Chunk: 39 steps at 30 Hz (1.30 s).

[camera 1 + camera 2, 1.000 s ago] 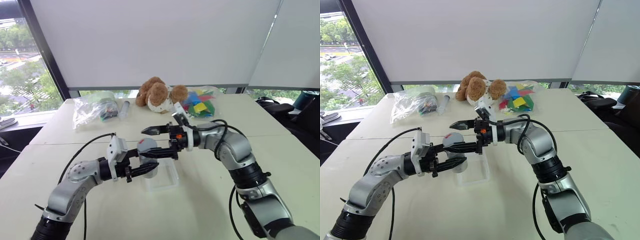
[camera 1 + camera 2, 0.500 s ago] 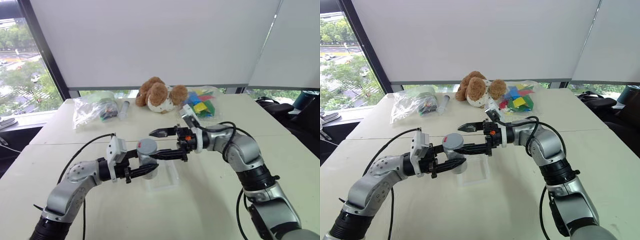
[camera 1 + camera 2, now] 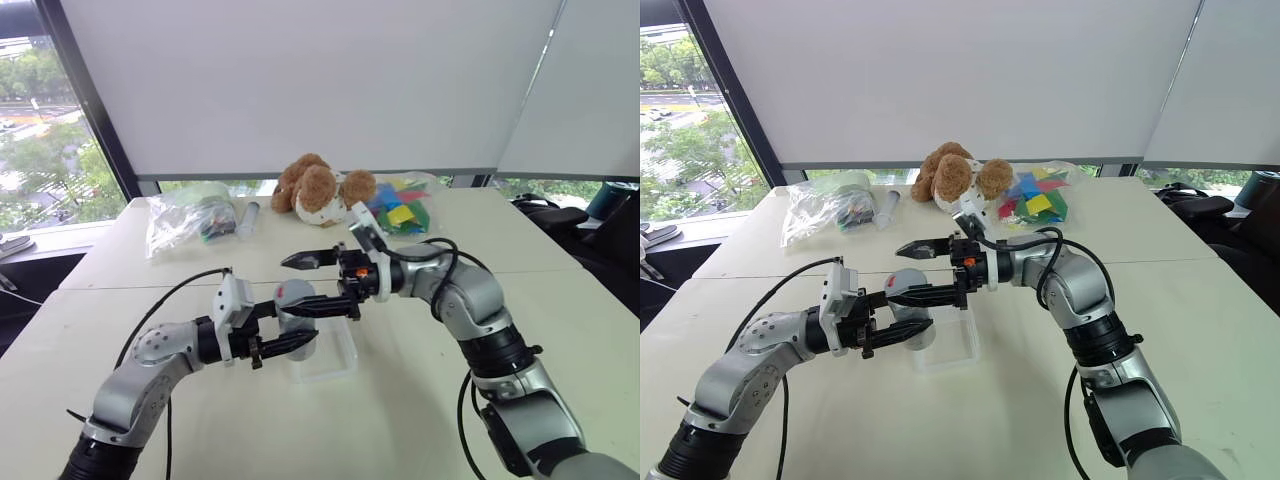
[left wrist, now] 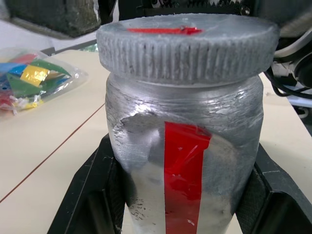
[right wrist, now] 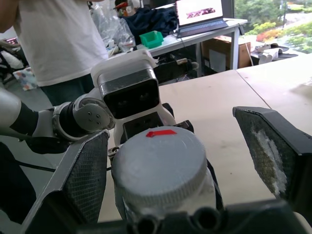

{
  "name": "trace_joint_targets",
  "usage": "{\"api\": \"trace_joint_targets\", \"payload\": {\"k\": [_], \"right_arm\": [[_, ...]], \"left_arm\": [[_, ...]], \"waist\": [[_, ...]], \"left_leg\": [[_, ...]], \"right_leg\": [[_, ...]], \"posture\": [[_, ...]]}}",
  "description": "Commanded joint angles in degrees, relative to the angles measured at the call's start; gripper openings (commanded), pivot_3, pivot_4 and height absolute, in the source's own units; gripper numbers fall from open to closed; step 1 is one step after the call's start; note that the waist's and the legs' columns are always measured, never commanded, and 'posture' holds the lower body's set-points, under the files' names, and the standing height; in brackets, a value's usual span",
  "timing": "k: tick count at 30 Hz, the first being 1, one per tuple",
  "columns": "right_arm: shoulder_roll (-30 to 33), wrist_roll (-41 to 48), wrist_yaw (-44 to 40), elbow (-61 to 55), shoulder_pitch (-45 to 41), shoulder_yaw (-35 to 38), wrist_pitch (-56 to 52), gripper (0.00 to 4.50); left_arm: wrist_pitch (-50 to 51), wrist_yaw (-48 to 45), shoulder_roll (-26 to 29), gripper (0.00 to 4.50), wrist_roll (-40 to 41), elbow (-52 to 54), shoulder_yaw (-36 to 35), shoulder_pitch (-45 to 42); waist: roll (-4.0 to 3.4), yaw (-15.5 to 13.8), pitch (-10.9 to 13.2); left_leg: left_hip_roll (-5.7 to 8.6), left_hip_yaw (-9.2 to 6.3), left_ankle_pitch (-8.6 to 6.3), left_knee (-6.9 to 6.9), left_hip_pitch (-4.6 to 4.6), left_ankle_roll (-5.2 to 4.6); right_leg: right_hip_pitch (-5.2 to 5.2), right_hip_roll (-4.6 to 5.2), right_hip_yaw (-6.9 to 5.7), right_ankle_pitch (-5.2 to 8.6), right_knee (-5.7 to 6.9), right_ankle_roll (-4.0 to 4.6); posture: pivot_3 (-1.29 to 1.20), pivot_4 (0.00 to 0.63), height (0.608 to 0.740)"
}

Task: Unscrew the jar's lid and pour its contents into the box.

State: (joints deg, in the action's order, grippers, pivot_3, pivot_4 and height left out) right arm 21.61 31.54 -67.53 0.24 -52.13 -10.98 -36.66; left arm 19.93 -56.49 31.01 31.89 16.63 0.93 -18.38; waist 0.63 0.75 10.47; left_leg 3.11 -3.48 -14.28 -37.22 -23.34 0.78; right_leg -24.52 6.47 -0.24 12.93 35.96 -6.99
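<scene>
Silvery-grey, the jar sits clamped upright in the left gripper, above the clear box on the tabletop. Its lid is still on, between the right gripper's wide-apart jaws. If they close off-centre, the jar could twist or slip in the left jaws.

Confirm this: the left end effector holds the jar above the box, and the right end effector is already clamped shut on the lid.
Not clamped. The right wrist view shows the right end effector open, its fingers apart on either side of the lid. The left end effector does hold the jar above the box.
</scene>
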Motion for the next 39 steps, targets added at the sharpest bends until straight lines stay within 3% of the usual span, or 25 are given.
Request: {"api": "trace_joint_targets", "payload": {"k": [1,5,12,19,23,27,30,34,39], "right_arm": [[-0.17,0.62,-1.03,-1.34,-1.78,0.09,0.01,3.91],[0.25,0.45,-1.77,-2.11,-1.37,-0.45,-0.51,2.24],[-0.16,2.32,-2.36,-2.52,-0.95,1.00,-0.95,2.26],[-1.95,23.01,2.70,-2.88,-0.24,14.42,-17.52,2.26],[-0.81,25.73,6.46,-3.85,1.14,18.10,-18.90,2.26],[5.92,17.20,7.16,-5.59,8.23,20.45,-9.03,2.26],[13.55,6.15,2.39,-0.86,18.59,21.02,6.20,2.26],[16.97,-2.67,0.38,15.00,26.83,24.14,25.93,2.26],[16.49,-10.07,2.00,36.26,27.72,25.92,48.26,2.26]], "left_arm": [[-0.25,-0.05,0.21,2.16,0.89,2.04,-0.76,-0.10],[-0.22,0.26,0.12,2.16,0.97,2.33,-0.77,0.13],[-0.28,0.33,0.06,2.16,0.99,2.32,-0.77,0.24],[-0.39,0.26,0.20,2.16,1.23,2.16,-0.64,0.20],[-0.29,0.06,0.42,2.16,1.48,1.90,-0.80,-0.14],[-0.15,-0.27,1.44,2.16,2.30,1.21,-2.60,-0.62],[1.26,-1.49,3.49,2.16,4.35,0.19,-4.89,-1.22],[1.95,-3.20,5.57,2.16,5.19,-2.23,-6.59,-2.56],[1.12,-5.42,7.27,2.16,3.96,-5.76,-7.07,-4.12]], "waist": [[0.00,0.01,0.00],[0.00,0.04,0.00],[0.00,0.03,0.00],[0.00,-0.07,0.00],[-0.01,-0.03,0.00],[0.00,-0.45,0.00],[0.04,-0.59,0.00],[0.04,-0.14,0.00],[0.00,0.49,0.01]], "left_leg": [[0.00,0.00,0.00,0.00,0.00,0.00],[0.00,-0.01,0.00,0.00,0.00,0.00],[0.00,0.00,0.00,0.00,0.00,0.00],[-0.02,-0.03,0.00,0.00,-0.01,0.00],[-0.02,-0.03,0.00,0.01,-0.01,0.00],[0.01,-0.03,0.00,0.03,-0.01,0.00],[0.07,0.03,0.00,0.00,-0.03,-0.01],[0.09,0.13,-0.01,0.00,-0.01,-0.03],[0.04,0.26,0.00,0.05,0.17,-0.03]], "right_leg": [[0.00,0.00,0.00,0.00,0.00,0.00],[0.00,0.00,0.00,0.00,0.00,0.00],[0.00,0.00,0.00,0.00,0.00,0.00],[0.00,0.03,0.01,0.00,0.01,0.00],[0.00,0.03,0.01,0.00,0.00,0.01],[0.04,0.03,0.00,0.01,-0.03,0.00],[0.08,0.04,0.00,0.01,-0.12,-0.01],[0.13,0.02,-0.02,0.02,-0.16,-0.03],[0.14,-0.05,0.06,0.02,0.00,-0.03]], "posture": [[0.00,0.150,0.740],[0.00,0.150,0.740],[0.00,0.150,0.740],[0.00,0.150,0.740],[0.00,0.150,0.740],[0.00,0.150,0.740],[0.00,0.150,0.740],[0.00,0.150,0.740],[0.00,0.150,0.740]]}}
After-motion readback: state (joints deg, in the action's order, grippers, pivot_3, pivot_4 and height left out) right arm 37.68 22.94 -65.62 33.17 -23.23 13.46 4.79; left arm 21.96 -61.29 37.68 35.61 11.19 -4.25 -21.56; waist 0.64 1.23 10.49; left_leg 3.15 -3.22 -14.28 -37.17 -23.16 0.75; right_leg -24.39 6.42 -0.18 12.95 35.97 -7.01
